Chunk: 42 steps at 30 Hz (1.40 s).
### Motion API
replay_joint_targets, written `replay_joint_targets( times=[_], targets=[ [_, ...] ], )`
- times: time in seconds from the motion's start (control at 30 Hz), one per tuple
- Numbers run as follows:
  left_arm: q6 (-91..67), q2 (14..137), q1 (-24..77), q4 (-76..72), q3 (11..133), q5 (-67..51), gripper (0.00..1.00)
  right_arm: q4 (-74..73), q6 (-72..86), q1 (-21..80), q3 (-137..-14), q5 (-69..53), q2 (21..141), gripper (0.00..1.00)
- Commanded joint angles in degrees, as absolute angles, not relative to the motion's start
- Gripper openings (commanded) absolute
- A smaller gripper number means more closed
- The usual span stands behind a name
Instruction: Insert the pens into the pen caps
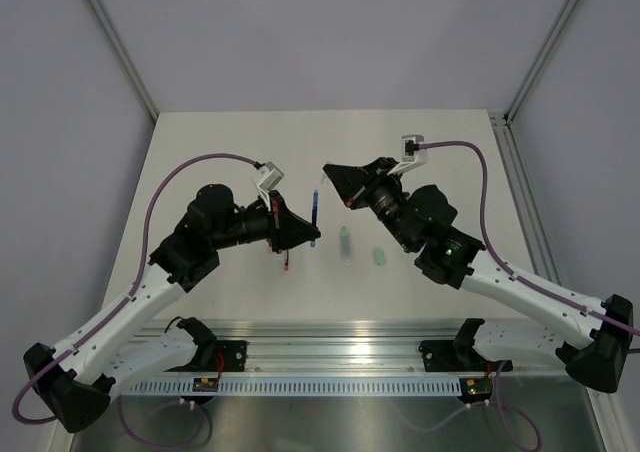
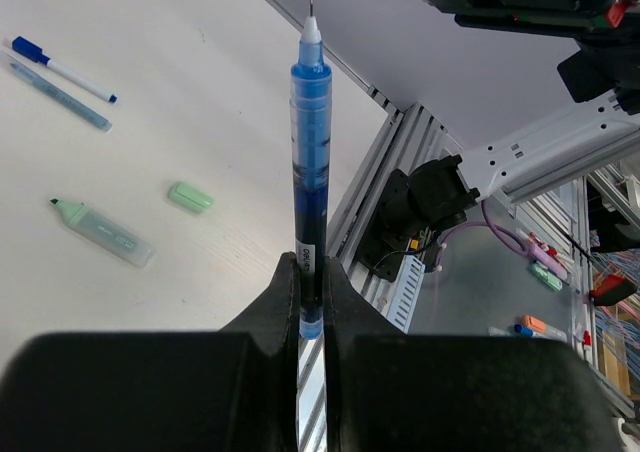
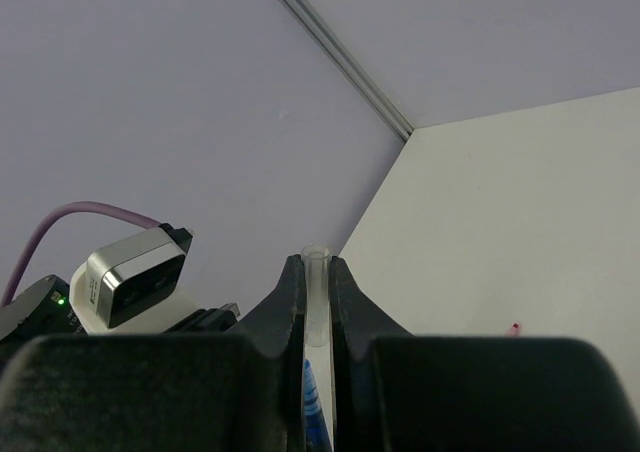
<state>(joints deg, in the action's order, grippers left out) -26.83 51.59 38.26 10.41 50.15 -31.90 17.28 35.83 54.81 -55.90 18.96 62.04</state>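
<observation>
My left gripper (image 2: 310, 282) is shut on the lower end of a dark blue pen (image 2: 309, 152), whose bare tip points away from the wrist. From above, the left gripper (image 1: 305, 234) holds this pen (image 1: 314, 217) above the table's middle, aimed at my right gripper (image 1: 328, 171). The right gripper (image 3: 316, 267) is shut on a clear, whitish pen cap (image 3: 316, 292) with its open mouth facing outward. The blue pen (image 3: 313, 402) shows just below that cap, between the fingers; the two look apart.
A pale green uncapped highlighter (image 2: 100, 232) and a light green cap (image 2: 190, 197) lie on the table (image 1: 220, 142). A white pen with a blue cap (image 2: 65, 69) and a teal pen (image 2: 60, 97) lie farther off. The aluminium rail (image 1: 330, 337) runs along the near edge.
</observation>
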Motion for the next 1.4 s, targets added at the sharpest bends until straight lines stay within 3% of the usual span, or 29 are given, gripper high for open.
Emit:
replay_joint_targets(
  times=[0.0, 1.37],
  targets=[
    [-26.02, 51.15, 38.58, 7.21, 50.54, -33.49, 0.00, 19.42, 34.98, 55.20, -59.23, 19.08, 63.01, 0.00],
    [-26.19, 52.03, 38.58, 7.73, 50.71, -33.05, 0.00, 16.09, 30.59, 58.36, -60.98, 21.00, 63.28, 0.00]
  ],
)
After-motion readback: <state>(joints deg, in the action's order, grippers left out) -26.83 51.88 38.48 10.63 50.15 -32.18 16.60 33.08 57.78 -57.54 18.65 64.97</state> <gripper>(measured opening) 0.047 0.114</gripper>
